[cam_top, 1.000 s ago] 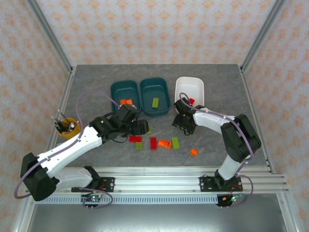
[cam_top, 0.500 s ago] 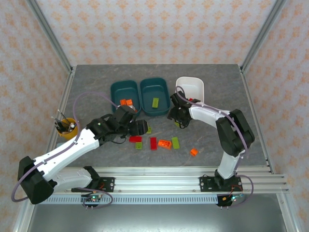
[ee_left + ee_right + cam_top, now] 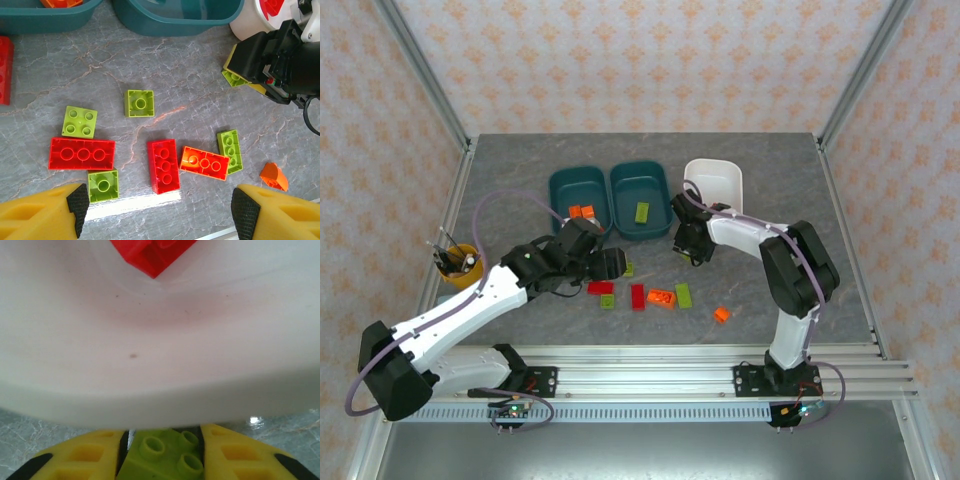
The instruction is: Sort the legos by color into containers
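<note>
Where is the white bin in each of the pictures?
Top external: the white bin sits at the right end of the row, beside the teal bins.
Left wrist: it is in the top right corner.
Right wrist: its wall is very close and stretches across the picture.
Shared landmark: the right gripper, pinching a green brick just in front of the bin.

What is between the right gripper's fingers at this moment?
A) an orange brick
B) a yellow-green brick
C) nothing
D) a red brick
B: in the right wrist view a yellow-green brick sits pinched between the right gripper's yellow fingers, close against the white bin's outer wall.
</note>
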Robot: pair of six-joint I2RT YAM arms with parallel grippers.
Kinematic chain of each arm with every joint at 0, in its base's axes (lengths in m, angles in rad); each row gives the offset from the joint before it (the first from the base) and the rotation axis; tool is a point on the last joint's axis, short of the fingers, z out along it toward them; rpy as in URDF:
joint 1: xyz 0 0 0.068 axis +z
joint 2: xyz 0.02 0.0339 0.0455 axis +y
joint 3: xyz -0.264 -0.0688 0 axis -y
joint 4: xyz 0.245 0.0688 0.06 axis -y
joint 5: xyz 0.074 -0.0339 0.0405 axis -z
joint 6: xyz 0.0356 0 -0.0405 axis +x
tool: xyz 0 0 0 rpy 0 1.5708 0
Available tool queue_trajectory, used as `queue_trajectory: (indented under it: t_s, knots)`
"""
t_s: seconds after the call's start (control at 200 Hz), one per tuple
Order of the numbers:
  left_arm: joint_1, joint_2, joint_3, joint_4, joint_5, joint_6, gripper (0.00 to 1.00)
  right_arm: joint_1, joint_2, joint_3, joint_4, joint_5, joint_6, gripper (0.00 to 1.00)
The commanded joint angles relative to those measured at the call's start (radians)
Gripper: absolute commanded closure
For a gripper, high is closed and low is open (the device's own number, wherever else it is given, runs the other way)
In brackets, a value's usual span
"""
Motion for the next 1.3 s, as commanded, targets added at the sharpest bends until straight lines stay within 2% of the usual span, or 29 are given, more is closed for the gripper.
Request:
queue_trajectory:
  t_s: [0.0, 0.15, 0.255, 0.515, 0.636, 0.831, 0.881, 1.001, 1.061, 1.291]
  knots:
    - [-0.009, 0.000, 0.034, 0.007, -0.042, -0.009, 0.22, 0.010, -0.027, 0.024, -0.070, 0.042, -0.031, 0.68]
    - [-0.002, -0.016, 0.094, -0.043, -0.106, -0.017, 0.22, 0.085, -0.121, 0.094, -0.125, 0.105, -0.111, 0.69]
    - [0.039, 0.001, 0.140, -0.073, -0.111, -0.032, 0.22, 0.127, -0.112, 0.206, -0.157, 0.135, -0.170, 0.70]
    - [0.197, 0.059, 0.196, -0.063, -0.051, -0.069, 0.21, 0.133, 0.156, 0.567, -0.296, 0.148, -0.291, 0.70]
    - [0.231, 0.075, 0.226, -0.054, -0.039, -0.069, 0.21, 0.130, 0.289, 0.726, -0.391, 0.179, -0.309, 0.69]
    - [0.238, 0.082, 0.230, -0.064, -0.027, -0.073, 0.21, 0.118, 0.387, 0.802, -0.416, 0.182, -0.309, 0.63]
    - [0.237, 0.079, 0.222, -0.069, -0.022, -0.076, 0.21, 0.117, 0.403, 0.817, -0.418, 0.173, -0.317, 0.59]
    - [0.237, 0.074, 0.201, -0.078, -0.003, -0.075, 0.21, 0.117, 0.412, 0.844, -0.410, 0.148, -0.341, 0.44]
    - [0.238, 0.071, 0.189, -0.078, 0.006, -0.072, 0.21, 0.117, 0.405, 0.861, -0.413, 0.140, -0.347, 0.40]
    - [0.236, 0.082, 0.163, -0.070, 0.050, -0.055, 0.21, 0.119, 0.289, 0.843, -0.395, 0.136, -0.337, 0.39]
